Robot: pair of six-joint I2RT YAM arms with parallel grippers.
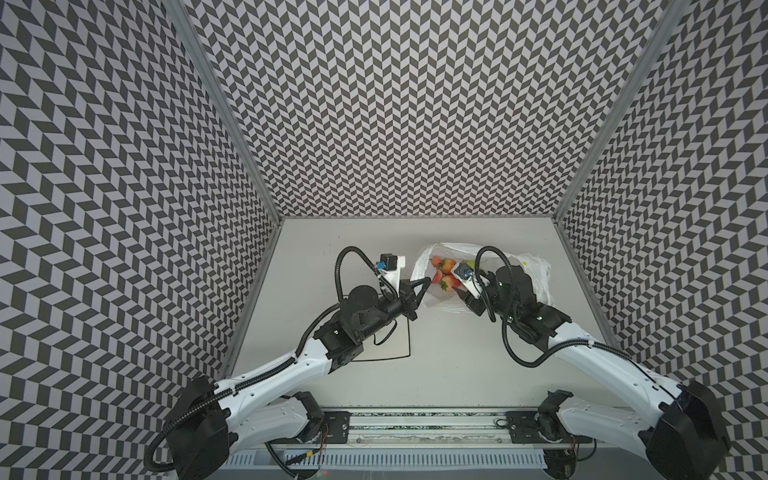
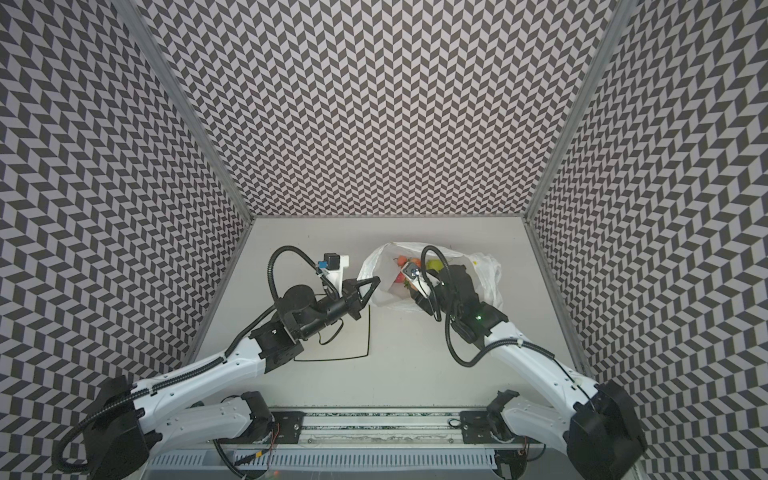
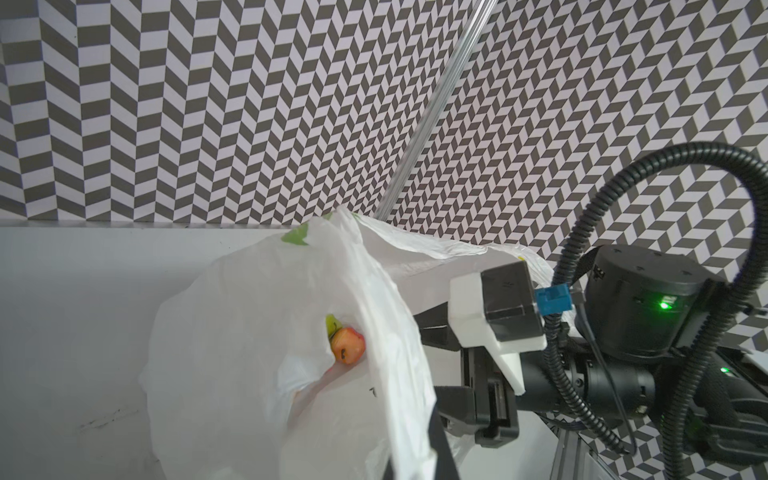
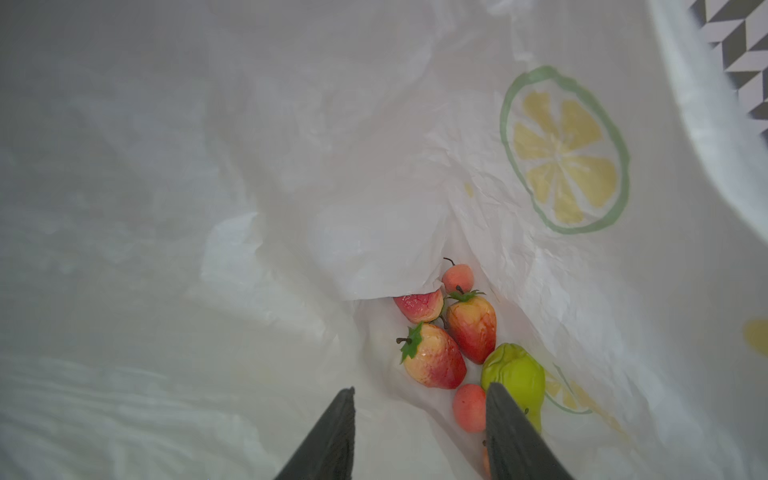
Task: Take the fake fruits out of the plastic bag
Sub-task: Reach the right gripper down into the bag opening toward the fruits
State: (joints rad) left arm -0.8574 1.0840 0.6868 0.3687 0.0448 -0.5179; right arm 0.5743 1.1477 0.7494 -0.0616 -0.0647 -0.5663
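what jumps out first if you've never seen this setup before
The black-and-white chevron walls fill most of both top views, boxing in the grey table. Right of centre on it lies the plastic bag, its rim pinched by the shut left gripper. Inside, the right wrist view shows the fake fruits, bright against white film, with the right gripper just short of them, fingers apart.

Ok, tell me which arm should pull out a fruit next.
Right, probably: the right hand sits inside the plastic bag, jaws apart over the fake fruits; the left hand is shut on the bag's rim, holding it open.
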